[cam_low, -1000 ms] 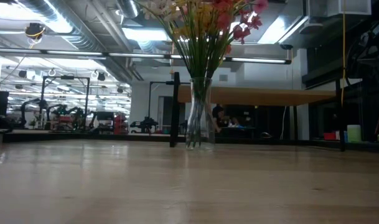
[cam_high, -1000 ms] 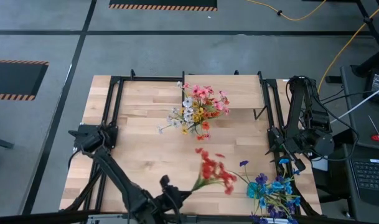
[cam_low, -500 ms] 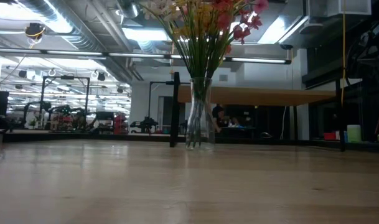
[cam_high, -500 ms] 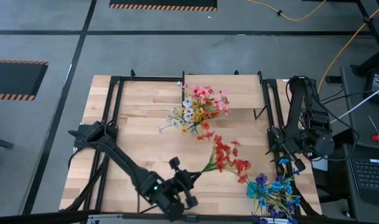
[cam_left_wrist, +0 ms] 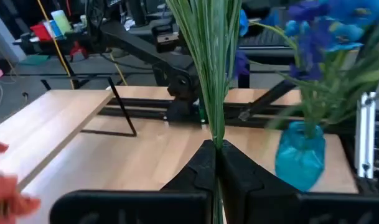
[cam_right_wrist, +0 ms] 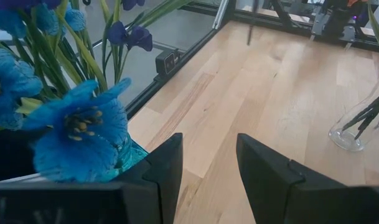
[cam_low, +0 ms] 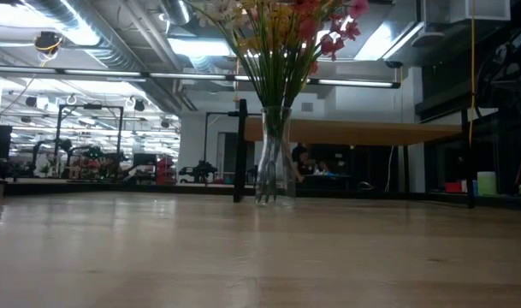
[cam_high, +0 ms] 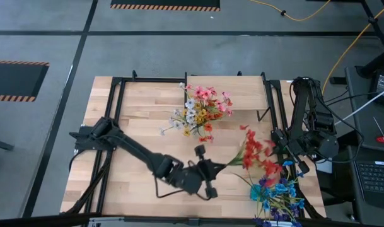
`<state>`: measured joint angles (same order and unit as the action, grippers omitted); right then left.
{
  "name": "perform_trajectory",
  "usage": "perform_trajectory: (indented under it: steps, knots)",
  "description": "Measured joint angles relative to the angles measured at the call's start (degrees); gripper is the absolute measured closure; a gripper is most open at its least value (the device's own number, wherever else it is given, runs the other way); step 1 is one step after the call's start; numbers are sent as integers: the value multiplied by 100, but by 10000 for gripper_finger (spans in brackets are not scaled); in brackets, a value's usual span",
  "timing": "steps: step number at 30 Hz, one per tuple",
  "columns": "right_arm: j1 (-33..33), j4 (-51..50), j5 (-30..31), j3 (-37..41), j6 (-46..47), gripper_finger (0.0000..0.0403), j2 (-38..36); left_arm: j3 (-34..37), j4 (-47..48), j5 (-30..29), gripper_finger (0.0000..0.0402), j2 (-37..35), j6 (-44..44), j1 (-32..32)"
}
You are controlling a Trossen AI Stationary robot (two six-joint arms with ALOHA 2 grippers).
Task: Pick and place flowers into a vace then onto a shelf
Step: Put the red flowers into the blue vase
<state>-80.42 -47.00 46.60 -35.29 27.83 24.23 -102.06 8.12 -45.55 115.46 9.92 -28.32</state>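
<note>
Change since the earlier frame: the left arm is swinging across the near table, carrying the red spray from the front edge toward the right side, blooms leading.

Left gripper (cam_high: 212, 169): fingers (cam_left_wrist: 201, 168) are pinching fully closed on the bundled green stems of the red flowers (cam_high: 258, 154), low on the stems, just short of their cut ends. The spray is lying almost level over the table, heads pointing toward the right arm's base.

Handling: the spray is judged light, its stems thin and springy, likely to flex and sag at the bloom end; the smooth stems may slip or fan apart under a loose pinch. The low hold suits dropping the ends into a vase mouth, provided the wrist is tipped upright first.

Left arm pose: it is reaching long and high from its base at the table's left edge, elbow extended, wrist rolled so the stems run sideways.

Right gripper (cam_right_wrist: 208, 165): it is parked at the right edge, fingers standing partly apart and holding nothing, beside the teal vase (cam_left_wrist: 300, 152) of blue flowers (cam_high: 277, 192).

Clear vase (cam_low: 274, 154): it is standing at the table's far middle, filled with the mixed bouquet (cam_high: 201, 110), just in front of the shelf (cam_high: 242, 92).
</note>
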Motion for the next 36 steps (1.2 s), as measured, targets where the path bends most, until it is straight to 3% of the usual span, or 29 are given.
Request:
perform_trajectory:
  steps: [6, 11, 18, 27, 36]
  knots:
    - [0, 79, 5, -4, -151, 251, 0, 0, -669, 866, 398, 11, -599, 549]
    - [0, 509, 275, -167, -1234, 251, 2, 0, -1506, 1683, 398, 11, -1392, 866]
    - [0, 754, 707, -455, -2311, 251, -2, 0, -1658, 1741, 398, 11, -1614, 1149]
    - [0, 2258, 696, -466, -4228, 251, -2, 2, -1961, 2316, 398, 11, -1927, 1479]
    - [131, 3048, 1102, -466, -4774, 251, 0, 2, -1954, 2801, 398, 11, -1972, 1751]
